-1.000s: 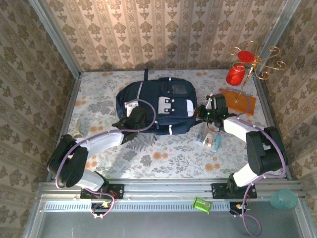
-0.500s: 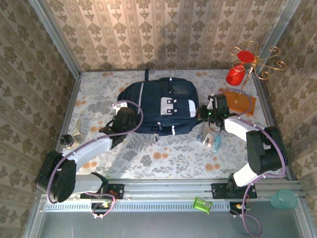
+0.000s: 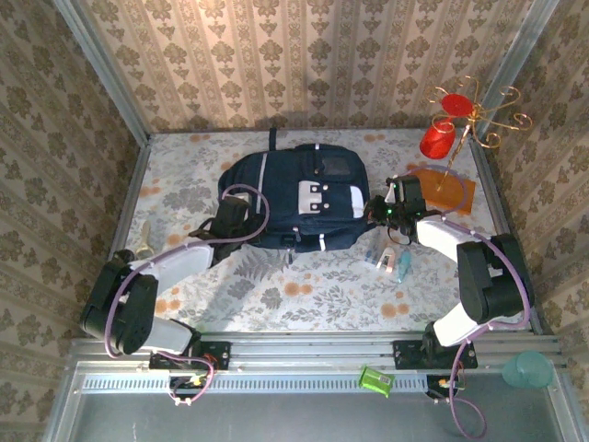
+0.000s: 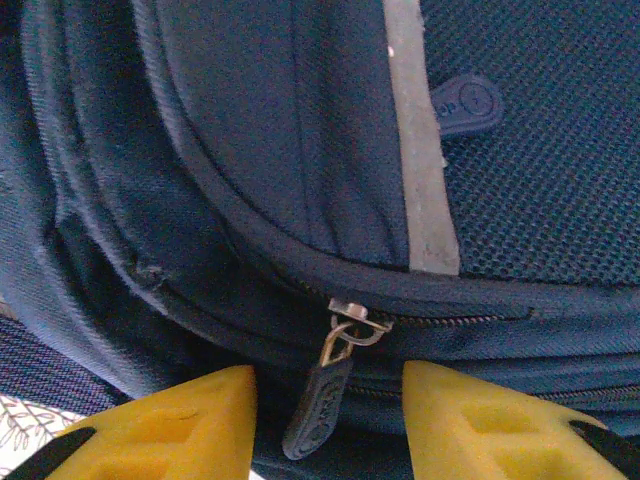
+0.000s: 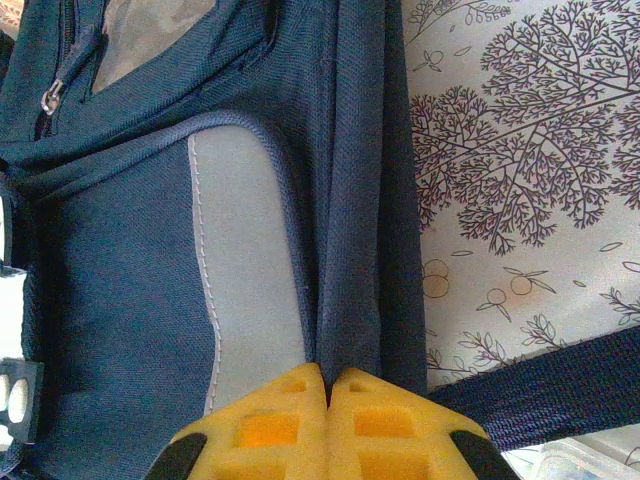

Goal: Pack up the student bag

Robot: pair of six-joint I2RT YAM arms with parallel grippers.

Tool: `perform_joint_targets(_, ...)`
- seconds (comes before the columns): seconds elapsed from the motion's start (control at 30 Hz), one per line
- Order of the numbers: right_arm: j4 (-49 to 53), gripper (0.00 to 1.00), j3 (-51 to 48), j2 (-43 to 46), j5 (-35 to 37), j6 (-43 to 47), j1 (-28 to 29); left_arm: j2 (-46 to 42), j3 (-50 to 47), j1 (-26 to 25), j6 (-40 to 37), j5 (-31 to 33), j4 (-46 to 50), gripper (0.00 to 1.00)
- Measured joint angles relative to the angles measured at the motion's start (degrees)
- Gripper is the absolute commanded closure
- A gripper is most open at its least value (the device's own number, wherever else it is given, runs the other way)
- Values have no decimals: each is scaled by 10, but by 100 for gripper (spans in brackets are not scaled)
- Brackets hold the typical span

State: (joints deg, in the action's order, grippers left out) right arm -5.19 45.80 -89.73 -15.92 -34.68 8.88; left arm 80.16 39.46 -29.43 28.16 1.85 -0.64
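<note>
Top external view first: the student bag [image 3: 294, 198] lies flat on the floral surface [image 3: 304, 295], towards the far side, pale front patches facing up and an arm working each flank. The left end effector [image 3: 232, 217] is at the bag's left edge, the right end effector [image 3: 380, 210] at its right edge.

Over to the left wrist view: the yellow fingers [image 4: 190, 420] stand apart and straddle a dark zipper pull [image 4: 318, 412], which dangles from its metal slider on a closed zip. The tab sits in the gap and nothing is gripped that I can see.

Right wrist view now: the two pads are pressed tight together, pinching a fold of the navy fabric along the bag's side seam.

How will it handle? It's soft, floppy cloth, and I'd judge it will sag, wrinkle and drag across the surface rather than hold its shape. The pull is small and free to swing, so the place to take it is across the flat of the tab. The pinch on the far seam looks like the anchor that makes the zip run instead of the whole bag sliding.
</note>
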Motion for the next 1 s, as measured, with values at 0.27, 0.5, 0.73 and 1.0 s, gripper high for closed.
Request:
perform_joint_targets(0.27, -2, 100, 0, -7, 0, 0, 0, 2, 0, 31, -12, -66, -3, 74)
perform_joint_targets(0.5, -2, 100, 0, -7, 0, 0, 0, 5, -1, 56, -23, -102, -7, 86)
perform_joint_targets(0.73, 3, 100, 3, -7, 2, 0, 0, 3, -10, 59, -35, -111, -16, 100)
perform_joint_targets(1.0, 68, 100, 65, -20, 49, 20, 1, -58, -30, 58, -59, -115, -2, 100)
